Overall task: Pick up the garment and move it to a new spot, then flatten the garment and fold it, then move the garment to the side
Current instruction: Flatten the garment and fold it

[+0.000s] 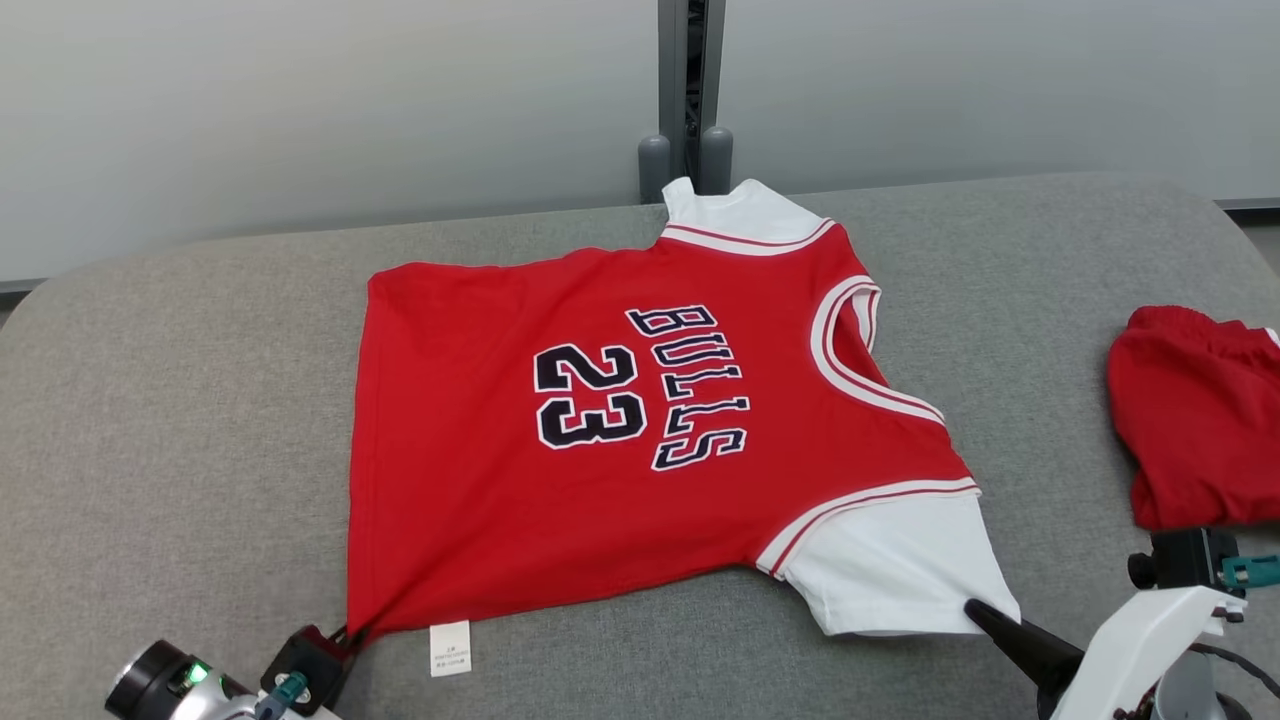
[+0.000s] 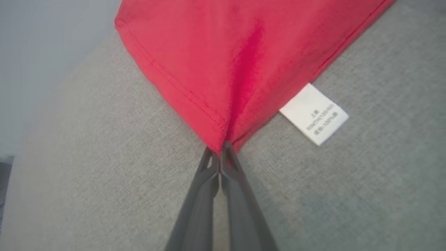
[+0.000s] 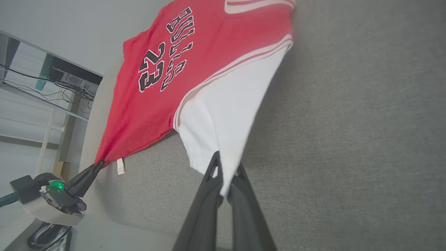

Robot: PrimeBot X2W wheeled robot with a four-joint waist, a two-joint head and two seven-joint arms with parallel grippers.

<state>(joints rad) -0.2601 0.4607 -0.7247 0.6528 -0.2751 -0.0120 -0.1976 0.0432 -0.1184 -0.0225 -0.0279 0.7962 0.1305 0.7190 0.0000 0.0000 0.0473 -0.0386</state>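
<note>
**A:** Jersey (image 1: 600,450) lies spread, print up, on the grey pad (image 1: 180,420), reaching away from both grippers. The left gripper (image 2: 220,155) is pressed together on the red hem corner. The right gripper (image 3: 224,176) pinches the tip of the white sleeve (image 1: 900,560).

**B:** Risks?

**A:** Both holds are thin, right at the fingertips. If the two pull apart too hard, I'd judge a corner slips out, or the cloth puckers along the near side instead of flattening. An uneven lift would let the far side drag and bunch.

**B:** Room?

**A:** There's plenty of bare pad beyond and left of the left gripper. Right of the right gripper sits a red bundle (image 1: 1200,420), near the jersey but apart from it, and a sideways sweep could catch it. The pad's edge runs close behind the grippers. The label (image 2: 313,115) lies flat just right of the left gripper's tips.
</note>
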